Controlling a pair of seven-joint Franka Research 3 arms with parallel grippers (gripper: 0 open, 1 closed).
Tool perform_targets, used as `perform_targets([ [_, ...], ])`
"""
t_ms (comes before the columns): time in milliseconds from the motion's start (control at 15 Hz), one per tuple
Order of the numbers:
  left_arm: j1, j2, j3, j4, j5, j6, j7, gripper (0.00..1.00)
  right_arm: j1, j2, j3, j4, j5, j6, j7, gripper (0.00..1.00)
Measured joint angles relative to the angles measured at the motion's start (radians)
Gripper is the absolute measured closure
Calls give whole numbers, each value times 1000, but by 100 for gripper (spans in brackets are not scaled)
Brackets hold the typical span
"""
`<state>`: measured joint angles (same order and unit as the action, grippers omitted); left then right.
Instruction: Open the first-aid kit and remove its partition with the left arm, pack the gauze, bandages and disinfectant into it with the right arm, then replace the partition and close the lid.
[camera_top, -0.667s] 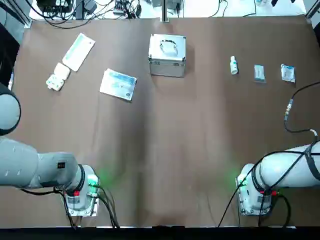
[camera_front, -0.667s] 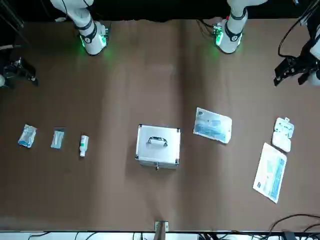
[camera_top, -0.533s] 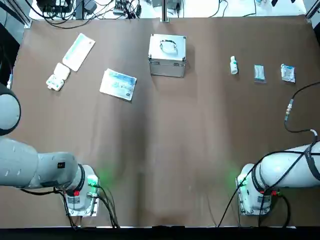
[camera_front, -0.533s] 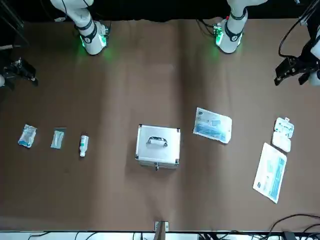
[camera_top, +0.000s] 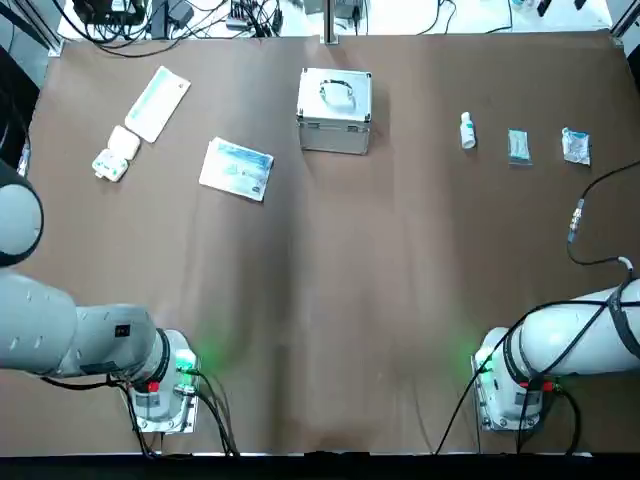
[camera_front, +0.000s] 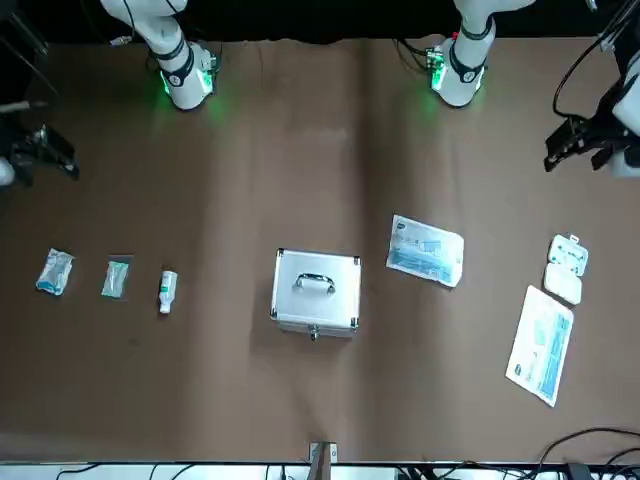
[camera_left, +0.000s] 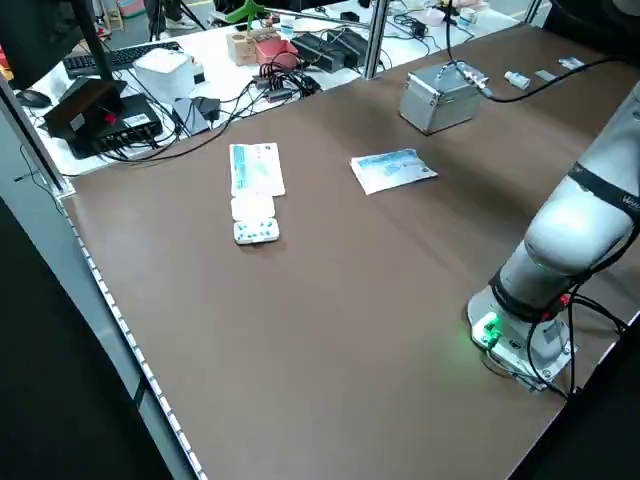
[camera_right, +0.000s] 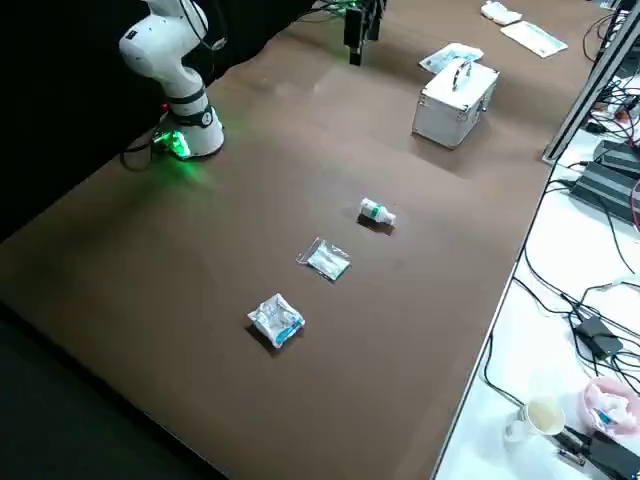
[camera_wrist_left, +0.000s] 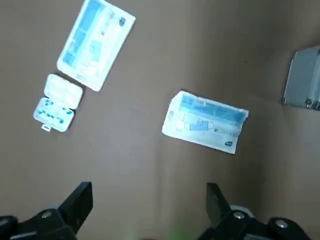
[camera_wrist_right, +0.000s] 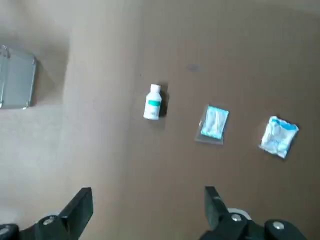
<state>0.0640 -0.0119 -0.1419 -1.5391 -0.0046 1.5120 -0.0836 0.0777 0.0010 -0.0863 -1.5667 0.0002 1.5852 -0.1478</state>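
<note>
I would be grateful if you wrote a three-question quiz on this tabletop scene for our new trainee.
1. True or false: the silver metal case is closed.
2. Which lies nearer that case: the small white plastic bottle or the pale-green-and-white flat pack at the far left?
3. Fill in: the left gripper and right gripper both have their fingers ____.

Key: 1 true; 2 the bottle; 3 open.

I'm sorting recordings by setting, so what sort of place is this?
Probably a robotics lab or test station: two robot arms are mounted at one brown table, and a neighbouring white desk holds a keyboard and tangled cables.
</note>
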Motion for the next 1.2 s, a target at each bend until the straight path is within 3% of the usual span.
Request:
perform_targets([
  [200,-20,58,-13,-6,-2,0,-24,0,14,76,5,1,10,81,28,1],
  [400,-38,116,-49,-5,-3,44,-147,0,30,157,6,11,62,164,173,1],
  [533,-49,149,-84,1,-24,77,-313,0,45,213,7,27,80,246,286,1],
  [600,-71,200,-110,37,-42,94,-501,0,76,268,8,43,83,312,398,1],
  [867,-169,311,-122,141,-45,139,-814,0,160,401,10,98,83,434,690,1],
  [1200,-278,343,-126,168,-45,238,-1128,0,218,569,11,154,96,525,948,1],
])
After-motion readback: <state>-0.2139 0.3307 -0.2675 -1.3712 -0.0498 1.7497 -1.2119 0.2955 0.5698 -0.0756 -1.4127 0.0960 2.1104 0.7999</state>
